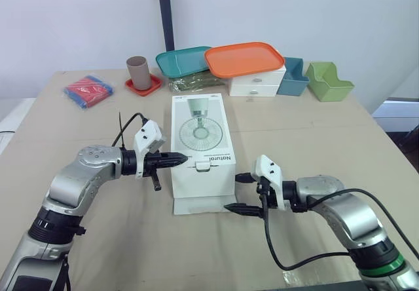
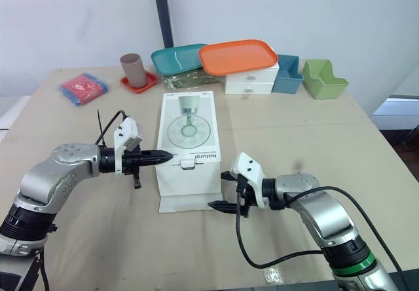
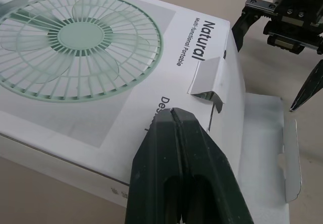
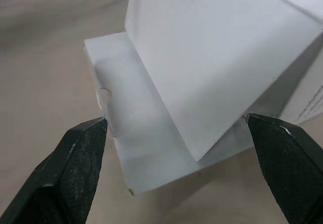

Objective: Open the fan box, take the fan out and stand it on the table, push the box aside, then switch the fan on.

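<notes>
While the fan box (image 1: 201, 148) lies flat in the middle of the table (image 1: 314, 147), its contents are hidden from me; I see only the printed fan picture on its top face. The near end is covered by a white panel, and its lower flap (image 1: 196, 204) lies flat on the table towards the robot. A small tab (image 3: 207, 77) stands up from the top face at that end.

The left gripper (image 1: 183, 159) has its fingers pressed together and holds nothing. Its tip sits over the near left part of the top face, just beside the tab. I cannot tell whether it touches the card.

The right gripper (image 1: 234, 193) is spread wide and holds nothing. It sits low at the box's near right corner, with the corner of the end panel and the lower flap between its fingers in the wrist view. Contact with the flap cannot be confirmed.

At the far edge stand a brown cup (image 1: 137, 71) on a red coaster (image 1: 144, 86), a teal tray (image 1: 178, 60), an orange tray (image 1: 244, 59) on white drawers (image 1: 256, 82), a blue bin (image 1: 293, 76) and a green bin (image 1: 327, 81). Something greenish (image 1: 193, 81) under the trays is too obscured to identify. A red and blue packet (image 1: 88, 90) lies far left.
</notes>
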`<control>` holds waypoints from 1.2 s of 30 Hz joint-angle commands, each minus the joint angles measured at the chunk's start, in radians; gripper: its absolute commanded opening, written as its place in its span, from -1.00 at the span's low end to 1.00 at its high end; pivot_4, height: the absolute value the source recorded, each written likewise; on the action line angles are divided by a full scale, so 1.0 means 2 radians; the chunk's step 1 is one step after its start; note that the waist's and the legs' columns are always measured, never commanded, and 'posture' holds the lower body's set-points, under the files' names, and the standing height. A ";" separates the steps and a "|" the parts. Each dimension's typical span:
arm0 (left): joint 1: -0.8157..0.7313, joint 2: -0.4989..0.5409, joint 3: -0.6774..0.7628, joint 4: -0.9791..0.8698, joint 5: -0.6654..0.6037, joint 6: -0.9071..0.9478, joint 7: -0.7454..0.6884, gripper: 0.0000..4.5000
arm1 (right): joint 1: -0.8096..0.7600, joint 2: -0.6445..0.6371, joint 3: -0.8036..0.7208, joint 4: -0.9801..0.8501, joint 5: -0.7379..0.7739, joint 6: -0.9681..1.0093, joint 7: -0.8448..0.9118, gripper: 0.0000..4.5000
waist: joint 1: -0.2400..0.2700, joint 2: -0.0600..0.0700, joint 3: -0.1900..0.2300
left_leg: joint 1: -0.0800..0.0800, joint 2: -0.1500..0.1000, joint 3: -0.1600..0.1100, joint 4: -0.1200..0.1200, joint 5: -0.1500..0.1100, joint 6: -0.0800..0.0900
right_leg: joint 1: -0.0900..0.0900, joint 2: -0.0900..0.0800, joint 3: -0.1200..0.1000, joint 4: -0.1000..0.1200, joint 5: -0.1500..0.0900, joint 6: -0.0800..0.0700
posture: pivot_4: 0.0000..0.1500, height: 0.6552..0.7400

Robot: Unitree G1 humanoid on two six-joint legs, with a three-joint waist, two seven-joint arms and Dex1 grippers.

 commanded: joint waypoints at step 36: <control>-0.020 0.043 0.027 0.014 -0.008 -0.027 -0.061 -1.00 | -0.063 -0.002 -0.098 -0.079 0.185 0.090 -0.060 -0.96 | -0.001 0.000 0.000 | 0.000 0.000 0.000 0.000 0.000 0.001 | 0.000 0.000 0.000 0.000 0.000 0.000 | 1.00 1.00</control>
